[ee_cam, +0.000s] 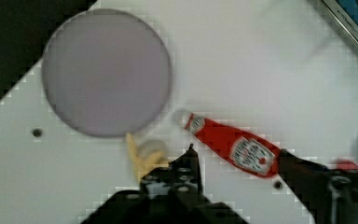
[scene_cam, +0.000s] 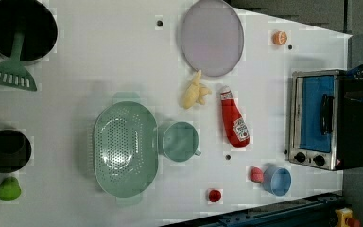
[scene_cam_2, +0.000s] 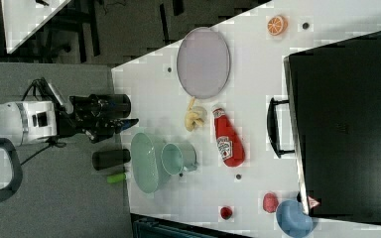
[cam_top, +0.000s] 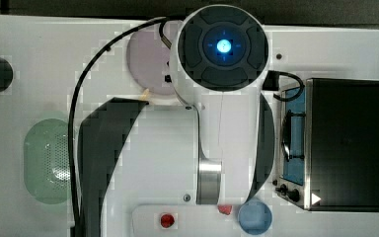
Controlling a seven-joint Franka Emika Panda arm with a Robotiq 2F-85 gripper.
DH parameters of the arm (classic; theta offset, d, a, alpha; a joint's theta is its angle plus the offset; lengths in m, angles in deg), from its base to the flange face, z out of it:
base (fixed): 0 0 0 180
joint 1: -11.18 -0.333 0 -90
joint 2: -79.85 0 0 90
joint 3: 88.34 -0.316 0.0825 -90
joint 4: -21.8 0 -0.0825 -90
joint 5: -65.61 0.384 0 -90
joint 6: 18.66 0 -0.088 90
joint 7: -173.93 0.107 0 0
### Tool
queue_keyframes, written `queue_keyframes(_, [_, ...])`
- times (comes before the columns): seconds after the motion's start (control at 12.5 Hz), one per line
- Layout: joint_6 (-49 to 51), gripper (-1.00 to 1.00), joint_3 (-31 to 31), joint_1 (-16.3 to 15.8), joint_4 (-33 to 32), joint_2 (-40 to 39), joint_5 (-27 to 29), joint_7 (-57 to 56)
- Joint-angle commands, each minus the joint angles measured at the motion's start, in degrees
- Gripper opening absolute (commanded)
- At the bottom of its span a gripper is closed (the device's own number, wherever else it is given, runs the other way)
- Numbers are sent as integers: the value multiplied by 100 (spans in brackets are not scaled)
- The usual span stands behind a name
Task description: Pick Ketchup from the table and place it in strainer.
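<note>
The ketchup is a slim red bottle with a white label, lying flat on the white table between the green mug and the toaster oven. The same ketchup lies near the right view's centre. The strainer, a large pale green oval basin with a dotted bottom, sits on the mug's other side. My gripper hangs open high above the table, and the ketchup lies on the table far below its two dark fingers. The gripper is beyond the strainer, holding nothing.
A purple plate and a yellow banana piece lie beside the bottle's cap end. A blue bowl, a red lump and a red disc sit near the table edge. In the top view my arm covers the table's middle.
</note>
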Motion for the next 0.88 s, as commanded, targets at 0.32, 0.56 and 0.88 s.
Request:
queue_keyframes(0.32, [627,100,-362,619,-1005,1166,135,220])
queue_keyframes(0.56, [504,100,-389,616,-1407,1138,135,-686])
queue_keyframes(0.88, [-131,100,-456,611,-2152,1130,135,-2406])
